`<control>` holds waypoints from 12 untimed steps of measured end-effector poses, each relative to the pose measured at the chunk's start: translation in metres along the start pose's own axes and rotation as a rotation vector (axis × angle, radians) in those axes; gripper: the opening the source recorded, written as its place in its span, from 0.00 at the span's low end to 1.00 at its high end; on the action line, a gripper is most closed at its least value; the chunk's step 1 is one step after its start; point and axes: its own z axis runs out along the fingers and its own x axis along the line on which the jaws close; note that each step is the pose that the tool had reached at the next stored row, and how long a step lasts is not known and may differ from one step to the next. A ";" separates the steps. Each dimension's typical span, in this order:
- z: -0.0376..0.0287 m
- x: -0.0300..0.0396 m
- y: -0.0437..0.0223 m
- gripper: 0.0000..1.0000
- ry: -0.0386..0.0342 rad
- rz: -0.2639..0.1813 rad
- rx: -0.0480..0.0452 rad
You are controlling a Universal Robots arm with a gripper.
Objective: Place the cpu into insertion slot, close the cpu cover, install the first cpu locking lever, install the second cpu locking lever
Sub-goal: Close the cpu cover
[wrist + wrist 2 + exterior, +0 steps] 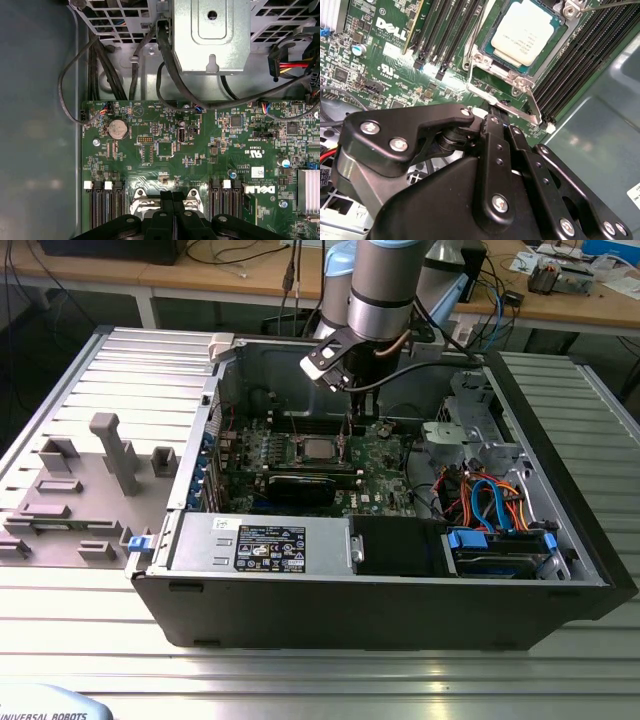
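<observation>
Open computer case (380,612) holding motherboard (385,455), cpu (525,30) seated in insertion slot (487,59), pincer (496,114) closed, empty, beside it

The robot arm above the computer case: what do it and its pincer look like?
The arm is a thick silver-grey tube with a black band and a pale blue joint cap. A white-and-black block sits at its wrist, near a looping black cable. The pincer is matte black: flat linked bars dotted with silver screw heads.

Robotics lab, cluttered workbenches (590,308), slotted aluminium table (300,680)
</observation>
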 end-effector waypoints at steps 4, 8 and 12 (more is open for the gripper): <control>0.0000 0.0000 -0.0009 0.11 0.0000 0.000 0.0000; 0.0000 0.0000 -0.0017 0.11 0.0000 0.000 0.0000; 0.0000 0.0000 -0.0035 0.11 -0.0001 0.000 0.0000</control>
